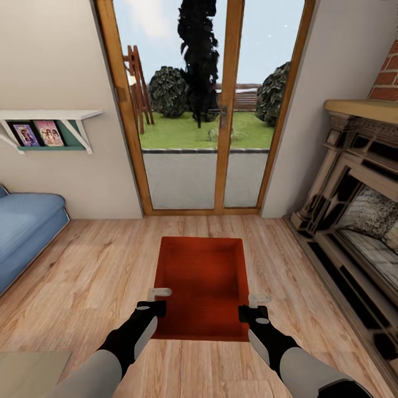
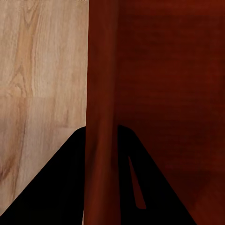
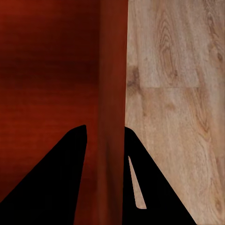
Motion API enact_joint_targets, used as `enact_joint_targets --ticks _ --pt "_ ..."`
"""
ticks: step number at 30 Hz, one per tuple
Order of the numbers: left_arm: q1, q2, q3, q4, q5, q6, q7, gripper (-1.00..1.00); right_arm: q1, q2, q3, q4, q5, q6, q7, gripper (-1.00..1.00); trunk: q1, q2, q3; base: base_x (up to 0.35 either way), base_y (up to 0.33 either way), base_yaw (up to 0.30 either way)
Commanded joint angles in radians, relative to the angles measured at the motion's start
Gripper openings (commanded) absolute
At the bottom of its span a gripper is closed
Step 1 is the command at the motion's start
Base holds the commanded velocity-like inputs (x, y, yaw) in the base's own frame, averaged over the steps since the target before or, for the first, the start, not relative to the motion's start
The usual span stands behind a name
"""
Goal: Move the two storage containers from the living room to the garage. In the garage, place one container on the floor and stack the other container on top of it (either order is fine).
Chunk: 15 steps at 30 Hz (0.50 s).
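Below, orange-red container (image 1: 202, 284), both side walls pinched, hand tips hidden

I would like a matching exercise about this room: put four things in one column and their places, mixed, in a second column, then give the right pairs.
Things:
1. sofa
2. fireplace
3. container
4. glass doors

Places:
A. on the wood floor, a side wall between each tool's fingers
B. far wall, straight ahead
C. left edge of the head view
D. right side of the head view

Pairs: 1-C, 2-D, 3-A, 4-B

The left tool and the right tool each straddle one side wall of the container.
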Motion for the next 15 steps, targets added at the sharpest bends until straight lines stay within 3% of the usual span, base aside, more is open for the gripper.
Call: enact_joint_targets --ticks 1,15 --pt "0.000 -0.003 -0.002 0.000 0.025 0.004 0.011 -1.00 -0.001 0.002 -0.005 -0.011 0.001 -0.029 -0.001 -1.00 0.000 -0.001 0.000 0.000 0.000 0.000" --pt "0.000 -0.004 -0.002 -0.001 0.025 0.004 0.011 -1.00 -0.001 0.001 -0.005 -0.011 0.001 -0.031 -0.001 -1.00 0.000 -0.001 0.015 0.000 0.000 0.000"
